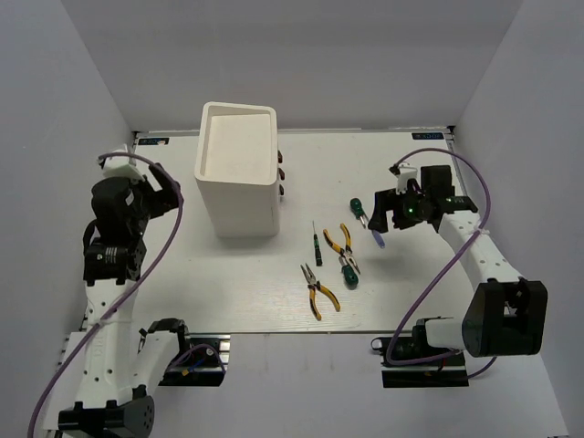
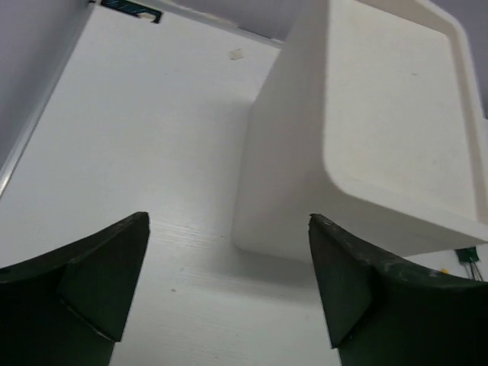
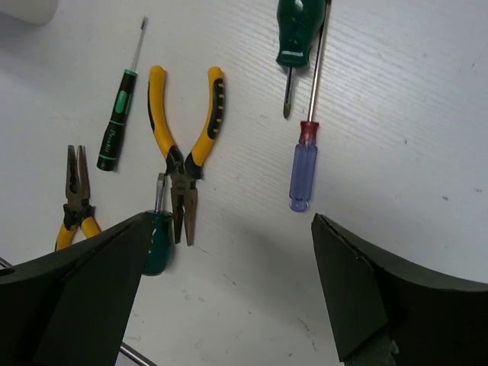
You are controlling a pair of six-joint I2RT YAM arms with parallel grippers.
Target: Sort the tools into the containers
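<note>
The tall white box stands left of centre, with the drawers' dark knobs on its right side. The tools lie on the table to its right: two yellow-handled pliers, two stubby green screwdrivers, a thin dark-green screwdriver and a blue-handled screwdriver. My right gripper hovers open above the blue screwdriver and the pliers, holding nothing. My left gripper is open and empty, left of the box.
White walls enclose the table on three sides. The table's near edge runs just in front of the nearest pliers. Cables loop from both arms.
</note>
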